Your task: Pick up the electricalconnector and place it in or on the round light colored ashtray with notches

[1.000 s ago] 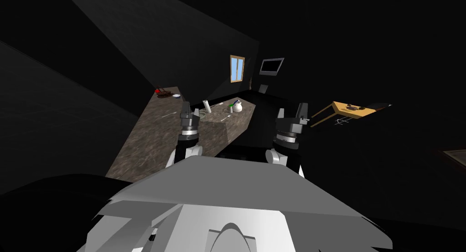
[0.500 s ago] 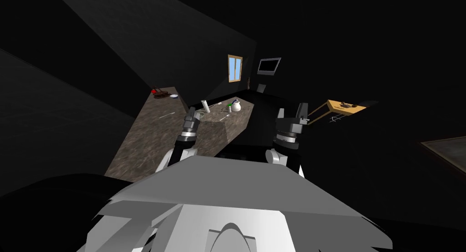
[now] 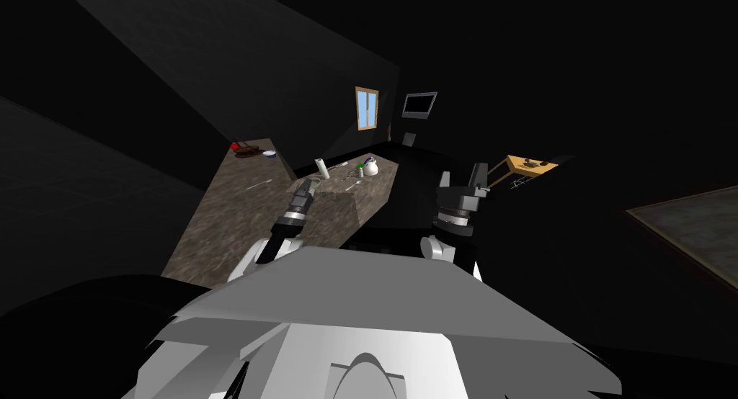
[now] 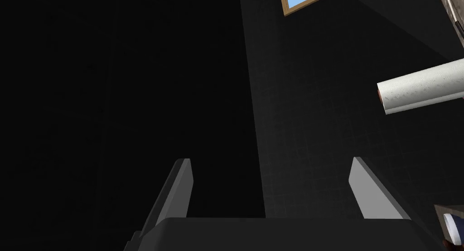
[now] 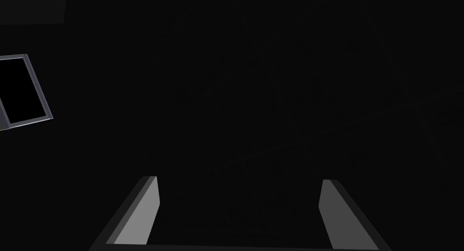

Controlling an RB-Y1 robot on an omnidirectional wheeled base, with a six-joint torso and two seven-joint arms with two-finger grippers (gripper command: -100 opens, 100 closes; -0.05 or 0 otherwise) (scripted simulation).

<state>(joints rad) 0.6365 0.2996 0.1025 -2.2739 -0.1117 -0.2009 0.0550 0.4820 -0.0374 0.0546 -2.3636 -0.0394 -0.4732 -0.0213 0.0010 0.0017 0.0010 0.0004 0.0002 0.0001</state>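
Note:
A small round pale dish [image 3: 269, 153], possibly the ashtray, lies at the far left end of the brown speckled counter [image 3: 238, 214]. A dark object [image 3: 247, 152] and a red one [image 3: 233, 146] sit beside it. I cannot tell which item is the electrical connector. My left gripper [image 3: 309, 185] reaches low over the counter's middle, short of a white paper roll [image 3: 321, 169]. In the left wrist view this gripper [image 4: 272, 185] is open and empty, with the roll [image 4: 421, 92] off to one side. My right gripper [image 3: 461, 177] is raised over a dark area, open and empty [image 5: 240, 207].
A white kettle [image 3: 370, 168], a green-topped item [image 3: 359, 167] and thin utensils [image 3: 352, 184] lie on the counter's far arm. A yellow table [image 3: 530, 165] stands far right. A window [image 3: 367, 108] is in the left wall and a dark screen [image 3: 419, 104] hangs on the back wall.
My left arm has tipped forward and lowered toward the counter. My view has turned, so the whole scene has slid left and a framed panel has come in at the right.

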